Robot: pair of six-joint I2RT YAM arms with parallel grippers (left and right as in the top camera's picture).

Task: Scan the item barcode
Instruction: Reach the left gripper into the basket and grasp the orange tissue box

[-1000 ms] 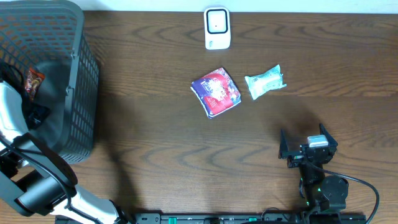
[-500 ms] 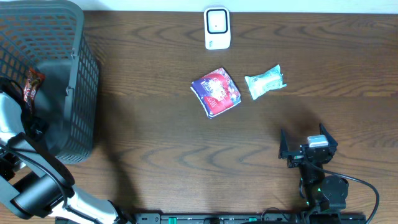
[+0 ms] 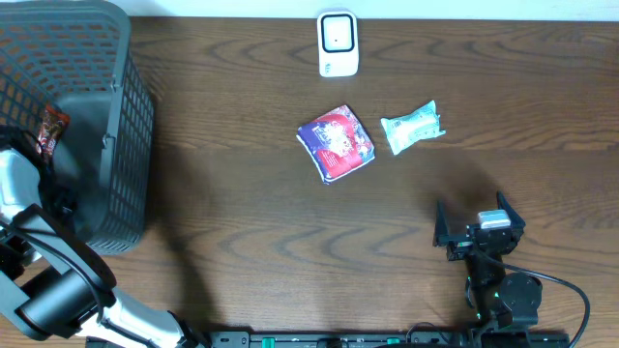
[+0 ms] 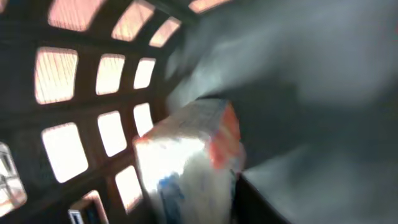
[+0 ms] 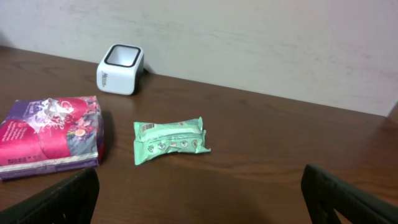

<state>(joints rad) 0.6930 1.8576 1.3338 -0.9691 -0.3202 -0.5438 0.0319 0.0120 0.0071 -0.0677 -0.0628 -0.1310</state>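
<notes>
Deep in the black mesh basket, the blurred white, orange and blue packet could slip from a skewed pinch against the wall. The left hand is right at it; whether it grips I cannot tell. The right hand gapes empty, well apart from the white scanner.

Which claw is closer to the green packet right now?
Right. The right claw sits below the green packet in the overhead view, slightly to its right; the left claw is far left, inside the basket.
</notes>
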